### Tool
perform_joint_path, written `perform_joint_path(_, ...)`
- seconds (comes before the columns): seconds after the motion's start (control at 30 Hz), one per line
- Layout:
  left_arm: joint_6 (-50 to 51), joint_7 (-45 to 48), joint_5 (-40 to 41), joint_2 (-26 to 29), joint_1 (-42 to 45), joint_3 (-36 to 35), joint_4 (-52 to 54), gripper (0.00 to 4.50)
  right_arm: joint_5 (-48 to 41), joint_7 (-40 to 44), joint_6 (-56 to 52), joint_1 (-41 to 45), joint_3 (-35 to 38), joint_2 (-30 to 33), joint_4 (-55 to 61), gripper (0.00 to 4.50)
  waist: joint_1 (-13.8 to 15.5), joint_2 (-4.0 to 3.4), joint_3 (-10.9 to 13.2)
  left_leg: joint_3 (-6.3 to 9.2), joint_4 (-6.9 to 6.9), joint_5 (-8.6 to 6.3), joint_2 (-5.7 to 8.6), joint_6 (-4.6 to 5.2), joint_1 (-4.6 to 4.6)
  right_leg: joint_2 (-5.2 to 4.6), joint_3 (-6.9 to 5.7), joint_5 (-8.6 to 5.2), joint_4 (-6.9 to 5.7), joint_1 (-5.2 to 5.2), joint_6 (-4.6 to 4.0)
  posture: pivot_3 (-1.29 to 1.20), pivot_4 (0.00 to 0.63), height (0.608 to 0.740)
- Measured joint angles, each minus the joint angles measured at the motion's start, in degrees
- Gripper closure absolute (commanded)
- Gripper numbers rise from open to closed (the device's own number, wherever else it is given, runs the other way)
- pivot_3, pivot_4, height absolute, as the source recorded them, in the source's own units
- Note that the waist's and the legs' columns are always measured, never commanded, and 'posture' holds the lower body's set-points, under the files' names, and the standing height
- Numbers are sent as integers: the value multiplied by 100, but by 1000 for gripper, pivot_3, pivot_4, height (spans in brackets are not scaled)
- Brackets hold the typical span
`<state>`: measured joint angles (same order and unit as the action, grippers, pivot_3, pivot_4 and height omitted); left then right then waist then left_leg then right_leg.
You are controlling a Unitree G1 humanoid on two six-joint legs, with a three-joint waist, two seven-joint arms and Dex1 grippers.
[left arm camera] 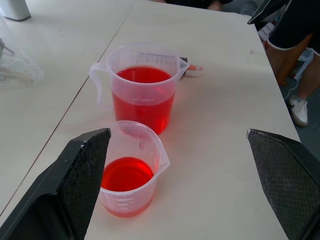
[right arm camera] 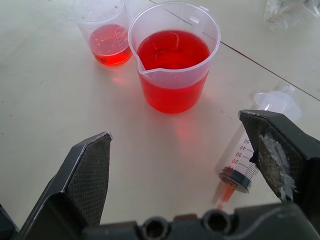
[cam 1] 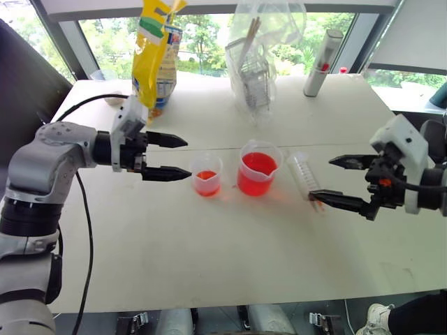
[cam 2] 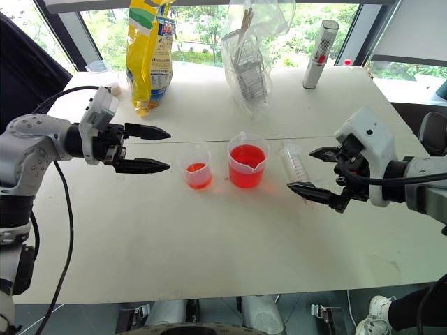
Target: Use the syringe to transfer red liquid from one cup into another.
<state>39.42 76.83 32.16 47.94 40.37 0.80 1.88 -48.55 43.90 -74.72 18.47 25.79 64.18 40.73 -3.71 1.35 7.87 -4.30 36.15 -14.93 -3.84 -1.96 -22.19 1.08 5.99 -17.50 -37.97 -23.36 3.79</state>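
**Syringe Not Yet Picked Up; Both Grippers Empty**

Plainly, at the time of inspection no transfer step was under way. The large clear plastic syringe with black graduations [cam 1: 302, 176] lay flat on the white table [cam 1: 209, 265], just beside the larger clear lipped beaker [cam 1: 258, 167], on its right. Its tip, stained red-orange, pointed toward the near edge of the table. The beaker was well filled with translucent red liquid [right arm camera: 172, 50]. The smaller clear plastic cup [cam 1: 207, 173] stood just beside the beaker on its left and held a shallow layer of the same liquid.

The right gripper [cam 1: 334, 181] hovered near the syringe with its two black fingers spread wide, holding nothing; one finger hung well above the tip end of the barrel. The left gripper [cam 1: 171, 156] stood equally wide and empty, just left of the smaller cup and apart from it.

In my judgement the step in hand was the pick-up of the syringe by the right gripper. To do it well, the fingers should straddle the barrel across its width, near the middle, not at the narrow tip, and close squarely so the round barrel does not roll out. The approach should keep clear of the beaker, which stood close enough to be knocked and spilled.
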Motion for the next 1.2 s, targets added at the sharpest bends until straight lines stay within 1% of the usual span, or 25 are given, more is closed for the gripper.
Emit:
perform_joint_path(0.53,2,-106,105,-28,16,0,-8,0,-131,-151,-51,-137,0,87,-122,31,26,0,0,-1,0,0,0,0,0,0,1,0,0,0,0,0,150,739)
perform_joint_path(0.7,-33,-121,100,-104,52,2,-29,0,-197,-256,-320,12,-116,365,-381,31,47,-1,0,-3,2,0,0,0,1,-1,2,0,0,0,0,0,150,739)
perform_joint_path(0.8,-92,-142,88,-169,58,15,-96,0,-249,-280,-636,317,-481,643,-640,31,50,-2,0,-5,2,0,-1,0,2,-2,4,-1,0,-2,-1,0,150,739)
perform_joint_path(0.93,-203,-128,52,-254,101,70,-162,0,-235,-403,-1179,1275,-1241,699,-1281,31,37,-2,1,-7,2,0,-1,0,2,-2,7,-1,0,-5,-3,0,150,739)
perform_joint_path(1.0,-263,-115,13,-302,115,78,-211,0,-197,-487,-1492,1790,-1654,593,-1738,31,34,0,1,-6,-1,0,-1,0,1,-2,7,-2,2,-6,-4,0,150,739)
perform_joint_path(1.07,-302,-89,-47,-344,158,122,-298,0,-91,-599,-1705,2486,-2291,332,-2468,31,16,-1,1,-9,0,0,-1,0,1,-2,9,-2,2,-8,-6,0,150,739)
perform_joint_path(1.2,-465,-58,-128,-439,227,235,-382,0,330,-763,-1741,3440,-3430,-153,-3952,31,5,-2,1,-12,0,0,0,1,-10,-1,9,-2,0,-19,-6,0,150,739)
